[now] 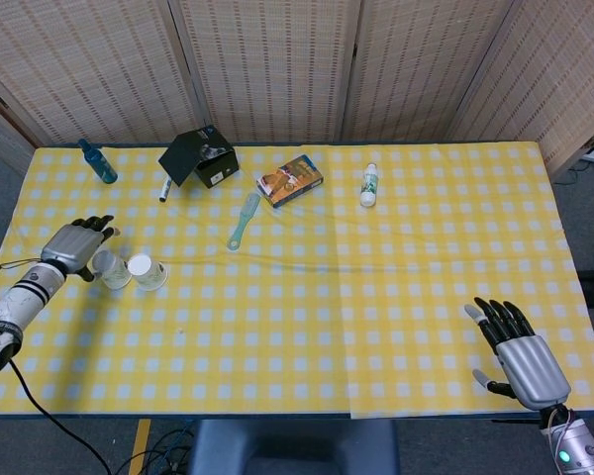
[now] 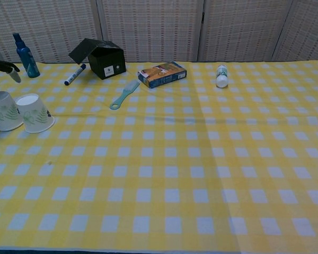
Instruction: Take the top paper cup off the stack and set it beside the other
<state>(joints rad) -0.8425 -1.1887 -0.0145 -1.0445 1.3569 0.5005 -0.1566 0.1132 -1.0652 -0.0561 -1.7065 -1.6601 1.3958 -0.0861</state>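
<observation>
**Two cups side by side at the left edge**

Woven screens stood behind a tabletop [image 1: 376,297] in yellow check. Far left, two paper cups sat upside down, touching or nearly so: the left cup [image 1: 109,267] and the right cup [image 1: 147,271], no longer stacked. The chest view showed them the same way, left cup [image 2: 3,110] just beside right cup [image 2: 35,112]. The left hand [image 1: 74,245] sat right against the left cup, fingers [image 1: 101,226] loosely curled beside it; whether they touched the cup, I could not tell. The right hand [image 1: 520,356] hung low at the near right corner, fingers spread wide, holding nothing. Along the back: a blue spray bottle [image 1: 97,161], a black box [image 1: 200,156] with its lid up, a marker [image 1: 164,189], a teal comb [image 1: 244,221], a printed carton [image 1: 290,180] and a white bottle [image 1: 369,185] lying down.
</observation>
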